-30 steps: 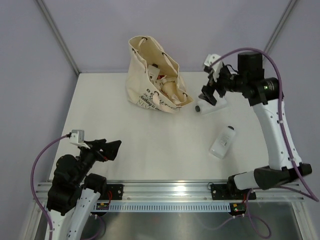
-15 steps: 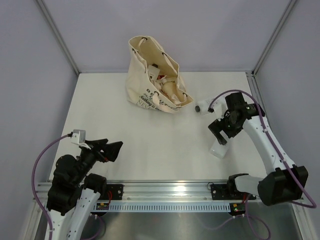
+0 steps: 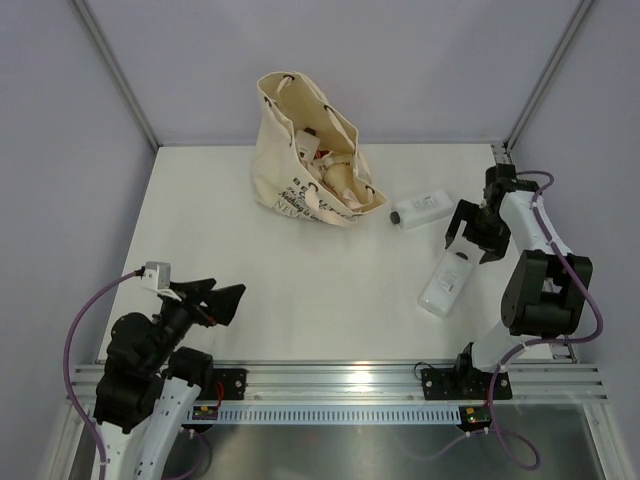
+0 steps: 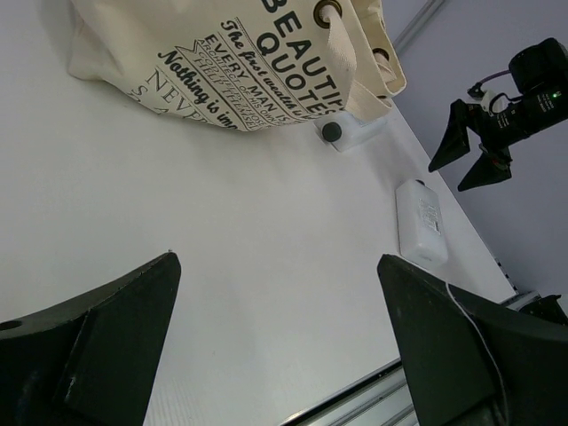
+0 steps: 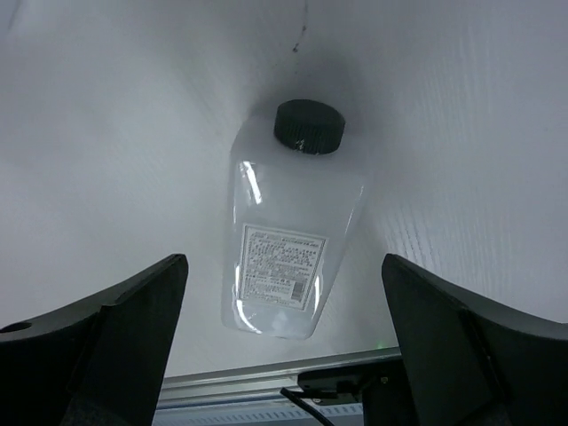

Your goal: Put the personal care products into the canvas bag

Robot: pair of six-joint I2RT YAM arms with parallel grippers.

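The cream canvas bag [image 3: 300, 150] with black lettering stands at the back of the table, open, with products showing inside; it also shows in the left wrist view [image 4: 222, 53]. A white bottle with a dark cap [image 3: 425, 207] lies just right of the bag [image 4: 342, 133]. A flat white bottle [image 3: 445, 283] lies nearer the front [image 4: 422, 222]. My right gripper [image 3: 472, 240] is open and empty, just above that flat bottle's cap end; the bottle [image 5: 288, 257] lies between my open fingers [image 5: 282, 257]. My left gripper [image 3: 222, 292] is open and empty at the front left [image 4: 277, 258].
The metal rail [image 3: 340, 378] runs along the table's near edge and shows below the flat bottle in the right wrist view [image 5: 266, 382]. Grey walls close in the back and sides. The right arm is folded close to the table's right edge.
My right arm has come down from beside the bag to the right side and folded over the flat white bottle. The dark-capped bottle now shows in full. The left arm has not moved.
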